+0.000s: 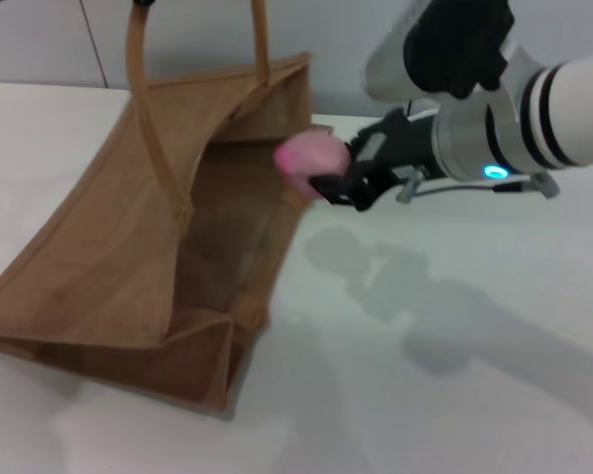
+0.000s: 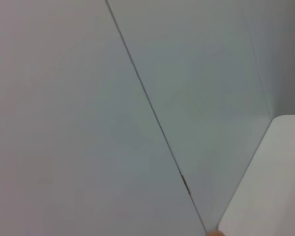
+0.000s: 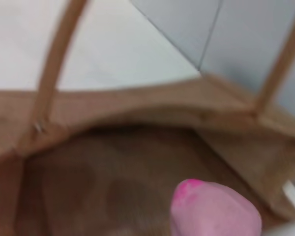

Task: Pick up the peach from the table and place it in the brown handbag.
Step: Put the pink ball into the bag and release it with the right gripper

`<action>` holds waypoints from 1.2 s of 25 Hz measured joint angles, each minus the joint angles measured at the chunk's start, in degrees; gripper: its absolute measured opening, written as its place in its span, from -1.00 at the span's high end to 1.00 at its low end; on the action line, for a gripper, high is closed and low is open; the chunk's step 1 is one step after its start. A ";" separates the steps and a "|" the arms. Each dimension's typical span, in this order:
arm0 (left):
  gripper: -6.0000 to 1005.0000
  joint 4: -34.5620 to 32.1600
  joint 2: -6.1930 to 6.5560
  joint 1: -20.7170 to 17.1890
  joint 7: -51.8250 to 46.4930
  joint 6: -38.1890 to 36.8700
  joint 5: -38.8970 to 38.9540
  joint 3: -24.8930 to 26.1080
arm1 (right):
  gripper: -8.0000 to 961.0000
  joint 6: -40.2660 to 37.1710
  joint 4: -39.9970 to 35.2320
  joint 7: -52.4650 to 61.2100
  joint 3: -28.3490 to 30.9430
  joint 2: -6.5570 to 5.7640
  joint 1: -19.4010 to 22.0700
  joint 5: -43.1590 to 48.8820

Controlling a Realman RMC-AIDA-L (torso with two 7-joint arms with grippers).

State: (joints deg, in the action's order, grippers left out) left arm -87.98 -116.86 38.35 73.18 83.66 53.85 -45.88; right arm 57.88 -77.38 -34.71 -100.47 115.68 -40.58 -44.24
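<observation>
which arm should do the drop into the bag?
Right. The right gripper already holds the peach at the rim of the brown handbag, whose mouth is open just under it in the right wrist view. The left gripper isn't visible; its camera faces the wall.

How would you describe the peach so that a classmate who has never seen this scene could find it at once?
Start at the brown handbag, the large woven tote lying open on its side on the white table. At its open mouth, on the robot's right side, the right claw holds a small round fruit above the rim. That is the peach: the only pale-pink thing among tan, white and black.
</observation>
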 joint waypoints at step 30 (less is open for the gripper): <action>0.75 -0.39 -0.11 1.18 0.87 -2.83 5.27 -6.21 | 0.15 -16.75 10.03 -2.67 -12.68 0.25 -4.05 -6.69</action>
State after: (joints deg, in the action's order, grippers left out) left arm -88.37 -116.98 39.53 74.05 80.82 59.12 -52.09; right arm 41.13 -67.35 -37.38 -113.15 115.92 -44.63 -50.94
